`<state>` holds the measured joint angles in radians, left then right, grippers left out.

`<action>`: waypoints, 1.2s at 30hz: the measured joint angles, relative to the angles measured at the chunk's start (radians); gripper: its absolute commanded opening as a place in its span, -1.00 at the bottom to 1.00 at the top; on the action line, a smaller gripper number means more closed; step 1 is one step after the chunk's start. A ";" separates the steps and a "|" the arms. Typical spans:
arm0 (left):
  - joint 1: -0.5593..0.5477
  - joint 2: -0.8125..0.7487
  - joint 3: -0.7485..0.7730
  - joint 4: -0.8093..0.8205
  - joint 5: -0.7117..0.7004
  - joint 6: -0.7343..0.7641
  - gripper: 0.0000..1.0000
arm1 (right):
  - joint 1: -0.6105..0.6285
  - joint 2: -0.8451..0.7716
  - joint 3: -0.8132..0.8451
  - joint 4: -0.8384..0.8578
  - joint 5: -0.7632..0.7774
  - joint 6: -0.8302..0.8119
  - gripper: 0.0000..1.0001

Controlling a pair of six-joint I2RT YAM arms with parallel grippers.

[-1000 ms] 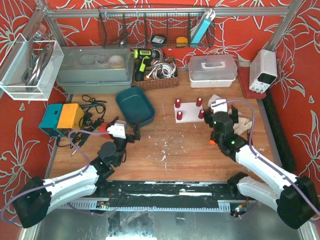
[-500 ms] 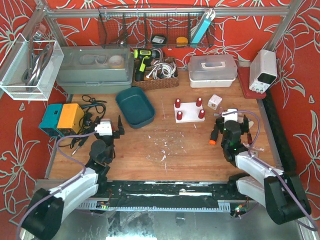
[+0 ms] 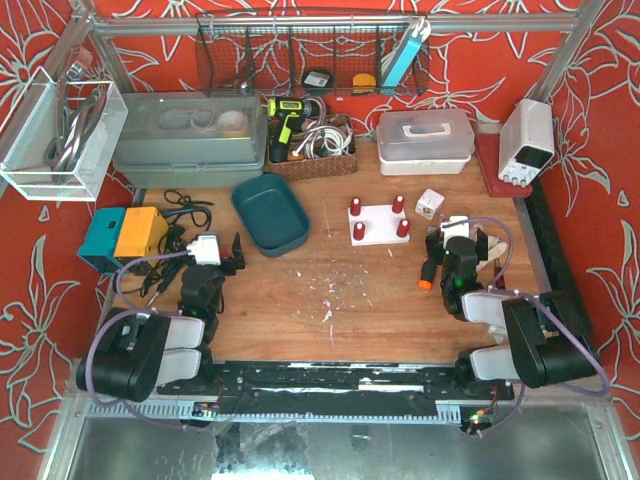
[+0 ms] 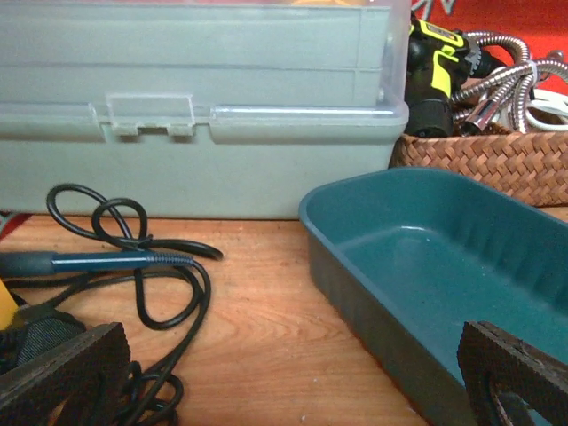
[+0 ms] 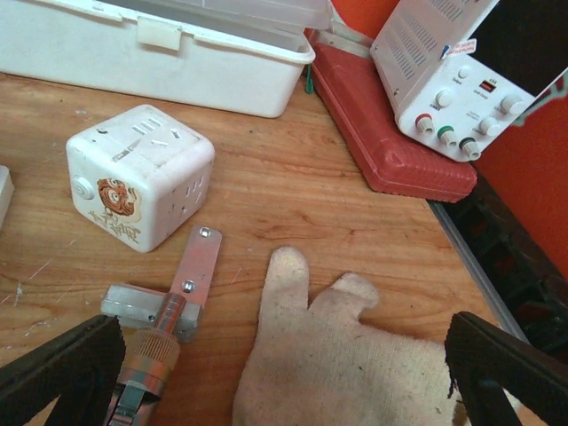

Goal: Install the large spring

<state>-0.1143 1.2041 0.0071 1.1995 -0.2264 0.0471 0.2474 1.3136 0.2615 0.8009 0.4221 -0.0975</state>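
No large spring shows in any view. A white base with four red posts (image 3: 378,221) stands at mid table. My left gripper (image 3: 215,251) sits low at the near left, open and empty; in the left wrist view (image 4: 293,390) its fingers frame bare wood beside a teal tray (image 4: 426,257). My right gripper (image 3: 460,243) sits low at the near right, open and empty; in the right wrist view (image 5: 284,373) it hangs over a white cloth glove (image 5: 355,364). A metal tool with a knurled barrel (image 5: 151,346) and an orange end (image 3: 424,283) lies by its left finger.
A white cube (image 5: 140,175) lies just ahead of the right gripper, also in the top view (image 3: 430,204). Power supply (image 3: 527,140), red case (image 5: 382,133) and white box (image 3: 425,140) at back right. Black cables (image 4: 133,275), grey box (image 3: 190,140), teal tray (image 3: 270,213) at left.
Both arms have pulled back toward their bases and folded low. The left gripper moved left, away from the table's middle; the right gripper moved right and nearer. Both stayed open and empty.
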 measured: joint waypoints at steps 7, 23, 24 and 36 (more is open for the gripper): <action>0.019 0.156 0.000 0.108 0.074 -0.026 0.99 | -0.034 0.075 -0.008 0.113 -0.024 0.023 0.98; 0.029 0.201 0.095 0.053 0.136 -0.029 0.99 | -0.060 0.108 -0.006 0.110 -0.042 0.058 0.98; 0.029 0.201 0.095 0.050 0.136 -0.029 1.00 | -0.060 0.108 -0.006 0.110 -0.043 0.059 0.98; 0.029 0.201 0.095 0.043 0.139 -0.029 1.00 | -0.060 0.108 -0.006 0.109 -0.047 0.059 0.98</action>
<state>-0.0853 1.4048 0.1017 1.2423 -0.0875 0.0181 0.1879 1.4216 0.2554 0.9100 0.3748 -0.0383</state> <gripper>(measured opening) 0.998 0.990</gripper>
